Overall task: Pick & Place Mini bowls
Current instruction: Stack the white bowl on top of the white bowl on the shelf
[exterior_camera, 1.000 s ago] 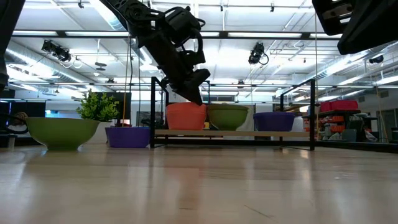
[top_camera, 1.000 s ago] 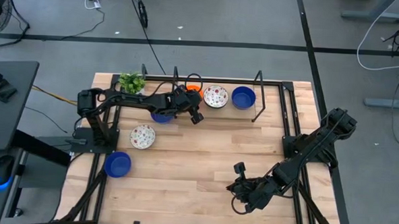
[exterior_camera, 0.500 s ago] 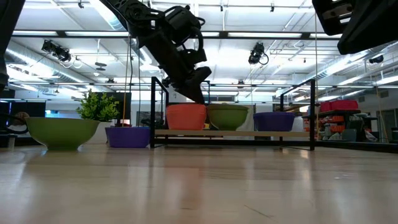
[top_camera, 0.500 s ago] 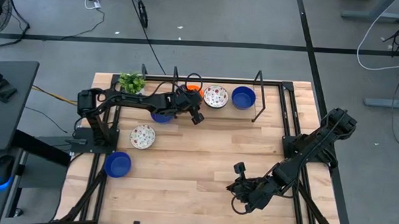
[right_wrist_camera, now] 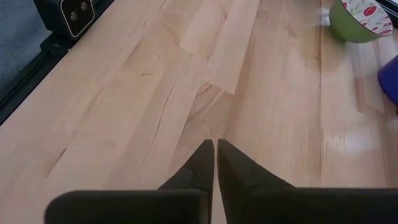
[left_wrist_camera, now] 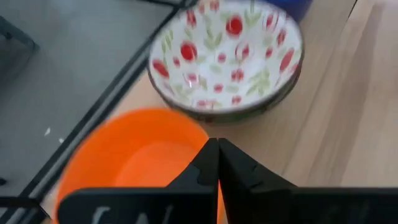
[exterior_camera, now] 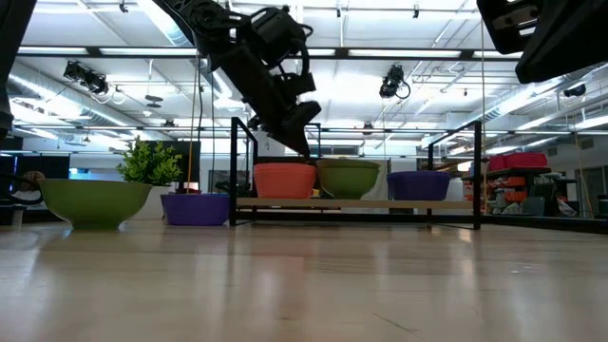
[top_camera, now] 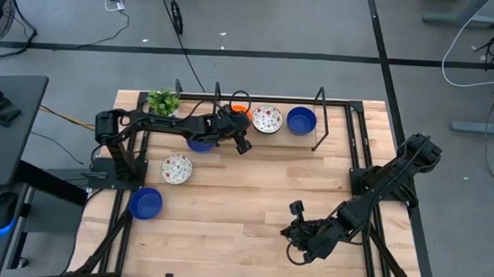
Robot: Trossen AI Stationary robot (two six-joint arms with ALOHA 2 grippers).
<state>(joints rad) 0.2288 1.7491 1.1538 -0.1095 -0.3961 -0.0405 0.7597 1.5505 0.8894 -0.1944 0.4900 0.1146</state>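
Bowls stand in a row along the far edge of the pale wooden bench (top_camera: 252, 205), inside a low black metal rack (top_camera: 319, 117): a small solid orange bowl (top_camera: 239, 110), a white bowl with red and green floral speckles (top_camera: 267, 119) just beside it, and a solid blue bowl (top_camera: 301, 120) next along. The left pincer (top_camera: 243, 144) hangs over the orange bowl's near rim with its two dark fingers (left_wrist_camera: 214, 165) pressed together and nothing between them (the left wrist view shows the fingertips meeting above the orange bowl (left_wrist_camera: 134, 155), with the floral bowl (left_wrist_camera: 227, 56) close beyond). A second blue bowl (top_camera: 199, 143) lies partly hidden under the left arm, a second floral bowl (top_camera: 176, 168) stands nearer the bench's left side, and a third blue bowl (top_camera: 145, 202) sits near the left front corner. A small potted green plant (top_camera: 163, 101) stands at the far left corner. The right pincer (top_camera: 297, 241) waits low over the bare front of the bench, its fingers (right_wrist_camera: 205, 165) closed and empty.
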